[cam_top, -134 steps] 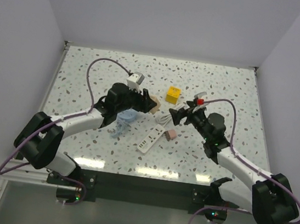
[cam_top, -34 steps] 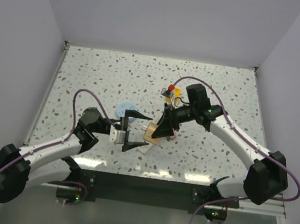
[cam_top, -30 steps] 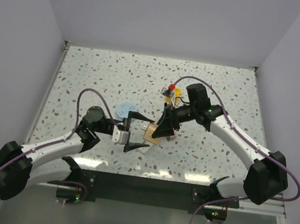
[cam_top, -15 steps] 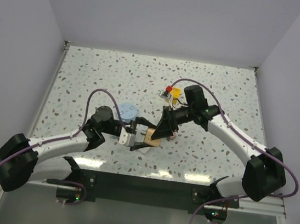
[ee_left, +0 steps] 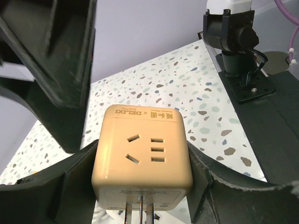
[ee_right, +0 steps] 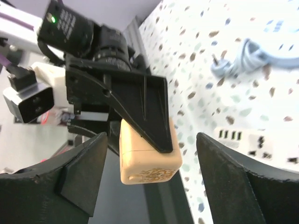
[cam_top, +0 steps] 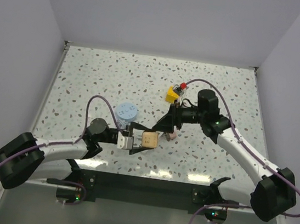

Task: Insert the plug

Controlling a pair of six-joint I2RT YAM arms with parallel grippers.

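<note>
The speckled desk [cam_top: 88, 76] is flat. The left arm [cam_top: 62, 146] stretches low to the right. The left gripper [cam_top: 147, 140] squeezes the peach cube [ee_left: 142, 158] in its jaws, a smooth block with socket holes. The right gripper [cam_top: 166, 126] leans toward it, jaws wide. The small, boxy pink plug [cam_top: 172, 135] lies on the desk just beside those jaws.

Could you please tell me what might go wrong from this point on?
1. The left pincer grips the peach cube by two opposite sides only; pressing it toward the power strip could tilt or slip it.
2. The open right pincer hangs close to that cube, so either arm moving might knock it.
3. The pink plug lies ungripped on the table near both arms and could get nudged.
</note>
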